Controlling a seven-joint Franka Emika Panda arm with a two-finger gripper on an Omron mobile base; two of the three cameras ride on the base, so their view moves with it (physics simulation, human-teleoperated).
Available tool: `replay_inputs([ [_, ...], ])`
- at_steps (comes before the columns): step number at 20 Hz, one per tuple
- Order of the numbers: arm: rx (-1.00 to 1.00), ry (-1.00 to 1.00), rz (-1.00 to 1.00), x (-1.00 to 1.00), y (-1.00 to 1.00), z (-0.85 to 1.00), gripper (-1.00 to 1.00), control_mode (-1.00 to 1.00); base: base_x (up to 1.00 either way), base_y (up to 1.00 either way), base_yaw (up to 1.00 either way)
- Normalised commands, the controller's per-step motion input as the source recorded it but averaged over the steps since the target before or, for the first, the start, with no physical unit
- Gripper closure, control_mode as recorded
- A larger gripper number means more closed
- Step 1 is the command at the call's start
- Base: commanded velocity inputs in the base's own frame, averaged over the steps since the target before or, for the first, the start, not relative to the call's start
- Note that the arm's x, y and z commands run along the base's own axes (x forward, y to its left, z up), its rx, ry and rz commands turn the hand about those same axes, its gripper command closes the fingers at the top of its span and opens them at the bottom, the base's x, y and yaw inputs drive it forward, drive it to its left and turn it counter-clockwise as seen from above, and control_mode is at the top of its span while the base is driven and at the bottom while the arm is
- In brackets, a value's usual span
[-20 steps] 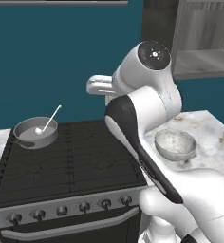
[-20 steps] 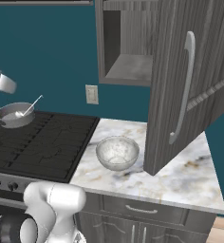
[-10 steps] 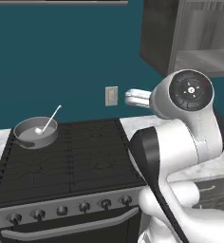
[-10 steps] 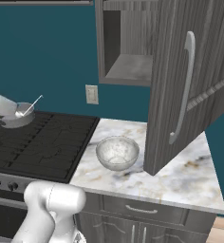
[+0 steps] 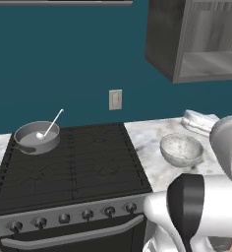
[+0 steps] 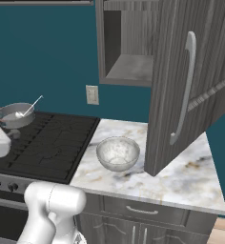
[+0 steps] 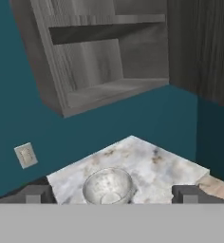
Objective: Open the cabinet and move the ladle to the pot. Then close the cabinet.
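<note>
A: Where's the small silvery-white ladle (image 5: 49,127)?
B: In the shallow round grey metal pot (image 5: 36,137) at the stove's (image 5: 69,167) back left, well apart from the two-finger gripper (image 7: 112,194), whose jaws stand fully apart, holding nothing.
A: And the gripper?
B: Drawn back in front of the marble counter (image 6: 181,176), looking at the translucent speckled bowl (image 7: 107,186) (bare counter around it). The dark grey wood-grain cabinet's (image 6: 128,43) door (image 6: 190,81) hangs open.

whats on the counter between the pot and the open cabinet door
The bowl sits on the counter, between the pot on the stove and the cabinet door. The right base view shows it best.
</note>
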Motion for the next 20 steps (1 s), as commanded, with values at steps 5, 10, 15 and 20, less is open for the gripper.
replay_inputs([
  [5,-0.04,-0.22,-0.1,-0.49,-0.85,0.33,-1.0,-1.0,0.0,0.0,0.0],
  [10,-0.08,-0.27,-0.1,-0.58,-0.72,0.22,-1.0,-1.0,0.0,0.0,0.0],
  [15,-0.15,-0.24,-0.26,-0.74,-0.4,0.01,-1.0,-1.0,0.0,0.0,0.0],
  [20,-0.15,-0.16,-0.26,-0.28,-0.51,0.0,-1.0,-1.0,0.0,0.0,0.0],
])
